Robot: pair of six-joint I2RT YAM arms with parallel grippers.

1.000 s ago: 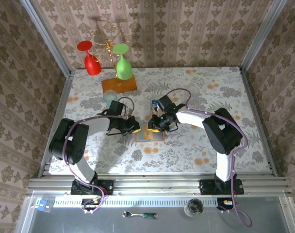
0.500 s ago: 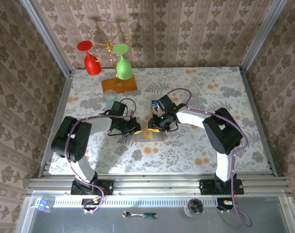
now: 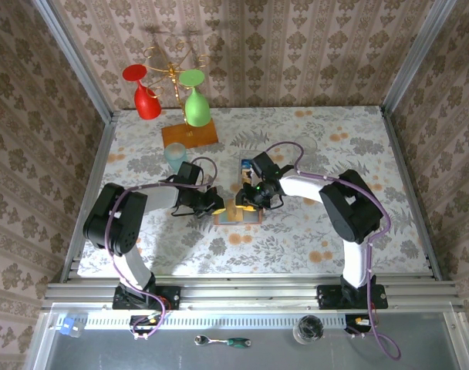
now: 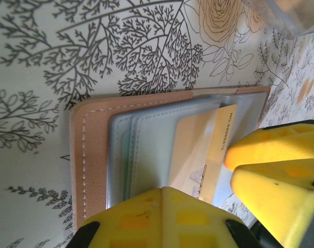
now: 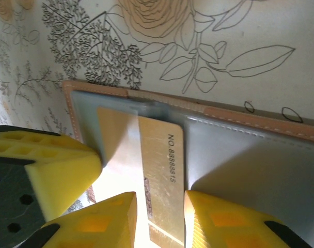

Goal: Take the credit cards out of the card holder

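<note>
One card holder [image 4: 90, 155] lies open and flat on the flowered table [image 3: 335, 139], about mid-table between the two arms. One tan card [image 5: 159, 155] pokes out of its grey pockets. The right gripper [image 5: 161, 200] has its jaws narrow at that card's free end; whether they pinch it, I cannot tell. The left gripper [image 3: 214, 206] is closed, resting on the holder's opposite edge. Farther back stand one pale blue cup [image 3: 174, 155] and one rack [image 3: 173, 73] with two hanging glasses, one red [image 3: 146, 94] and one green [image 3: 196, 100].
</note>
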